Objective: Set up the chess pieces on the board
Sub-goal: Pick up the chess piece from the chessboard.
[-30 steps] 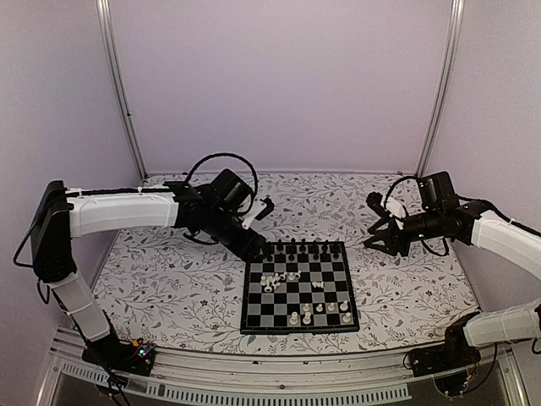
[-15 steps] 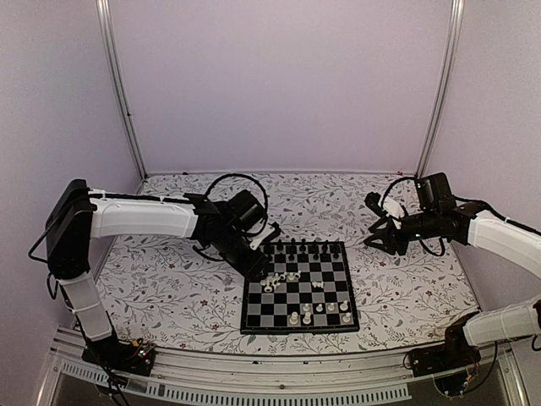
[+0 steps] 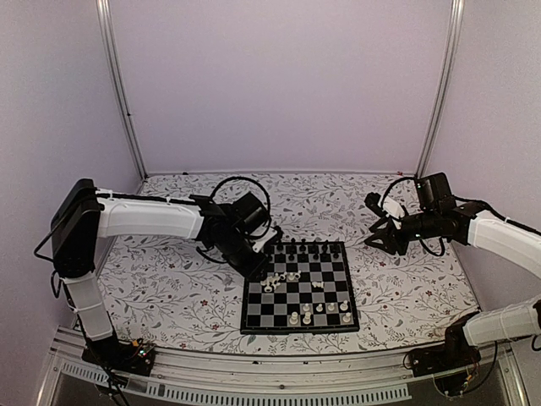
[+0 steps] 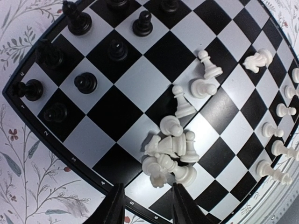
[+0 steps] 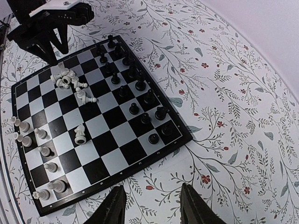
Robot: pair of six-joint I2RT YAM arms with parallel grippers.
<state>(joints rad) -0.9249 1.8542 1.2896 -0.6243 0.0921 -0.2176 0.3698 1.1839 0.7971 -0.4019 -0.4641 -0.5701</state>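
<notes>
The board (image 3: 297, 314) lies at the table's near middle. Black pieces (image 3: 297, 247) stand in its two far rows. A heap of fallen cream-white pieces (image 3: 272, 281) lies on its left part, and more white pieces (image 3: 319, 311) stand near its front. My left gripper (image 3: 261, 269) is open and empty at the board's left edge; the left wrist view shows the heap (image 4: 171, 156) just beyond its fingertips (image 4: 181, 210). My right gripper (image 3: 378, 239) is open and empty over the cloth right of the board (image 5: 140, 163).
A floral cloth (image 3: 169, 279) covers the table. Pale walls and two metal posts (image 3: 121, 93) close in the back and sides. In the right wrist view the left gripper (image 5: 49, 25) hangs over the middle of the board's upper-left edge.
My left gripper has moved down and toward the board's front from beyond the board's far-left corner to the heap of white pieces at its left edge. My right arm has barely moved.
</notes>
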